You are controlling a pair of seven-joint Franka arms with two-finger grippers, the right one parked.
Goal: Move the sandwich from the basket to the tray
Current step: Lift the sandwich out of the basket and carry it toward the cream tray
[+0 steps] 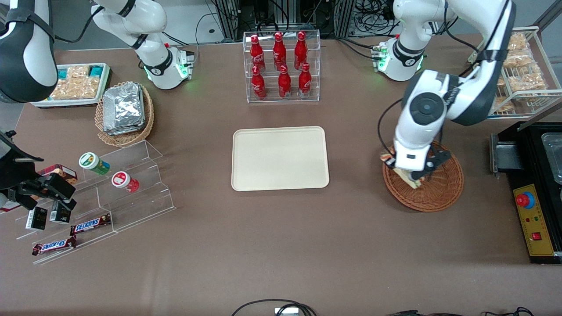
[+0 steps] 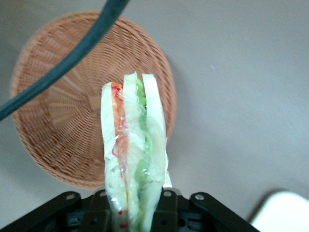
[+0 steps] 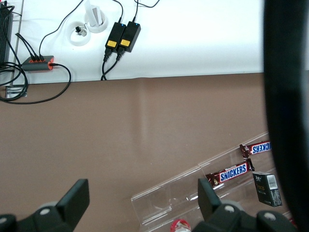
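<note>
My left gripper [image 1: 410, 172] is shut on the sandwich [image 2: 133, 154], a wedge of pale bread with green and orange-red filling in clear wrap. It holds the sandwich above the rim of the round reddish-brown wicker basket [image 1: 439, 189], on the side toward the tray. In the left wrist view the black fingers [image 2: 166, 209] press both bread faces, and the basket [image 2: 63, 121] below holds nothing. A pale end of the sandwich [image 1: 414, 181] shows under the gripper in the front view. The cream-beige tray [image 1: 279, 158] lies bare at mid-table; its corner shows in the wrist view [image 2: 285, 212].
A clear rack of red bottles [image 1: 281, 66] stands farther from the front camera than the tray. A black control box [image 1: 533, 219] sits at the working arm's end. A tan basket with foil packs [image 1: 124, 109] and clear snack shelves [image 1: 114, 193] lie toward the parked arm's end.
</note>
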